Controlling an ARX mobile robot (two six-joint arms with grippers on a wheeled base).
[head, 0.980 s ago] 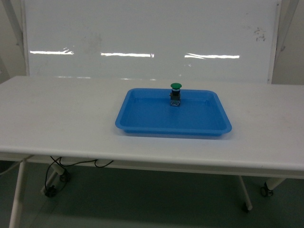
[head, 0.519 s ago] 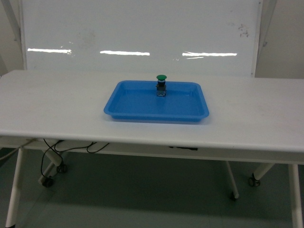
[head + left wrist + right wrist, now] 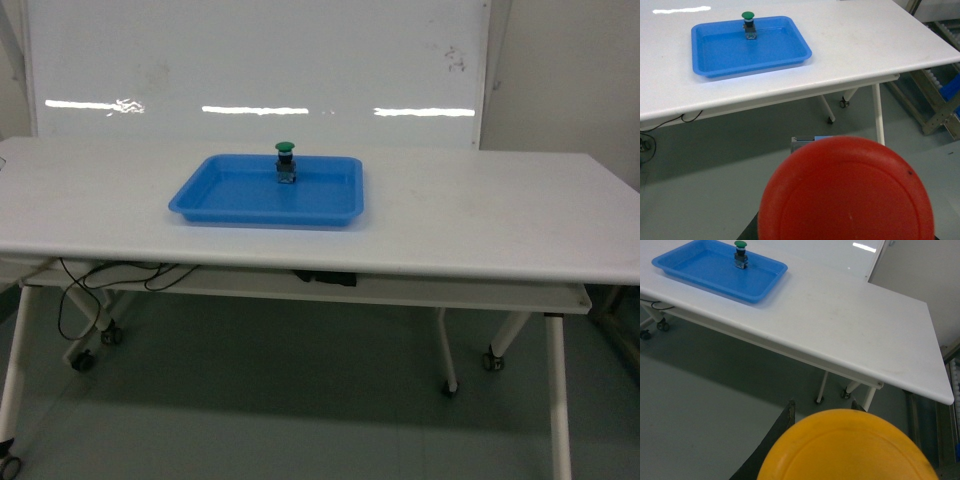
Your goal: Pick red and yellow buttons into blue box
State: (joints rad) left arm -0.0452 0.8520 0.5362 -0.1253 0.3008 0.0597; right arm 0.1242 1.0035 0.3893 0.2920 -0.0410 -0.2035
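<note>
The bench (image 3: 480,215) and tray (image 3: 270,190) shrink and slide left: the base backs away, red button (image 3: 847,192) in left fingers, yellow button (image 3: 847,447) in right, box only partly seen.

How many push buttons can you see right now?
3: green button standing in the blue tray on the table; red button at the left gripper; yellow button at the right gripper.

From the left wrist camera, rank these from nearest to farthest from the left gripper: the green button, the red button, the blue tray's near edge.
1. Red button: filling the bottom of the view, right at the gripper.
2. Blue tray near edge: upper left, on the table.
3. Green button: standing by the tray's far side.
</note>
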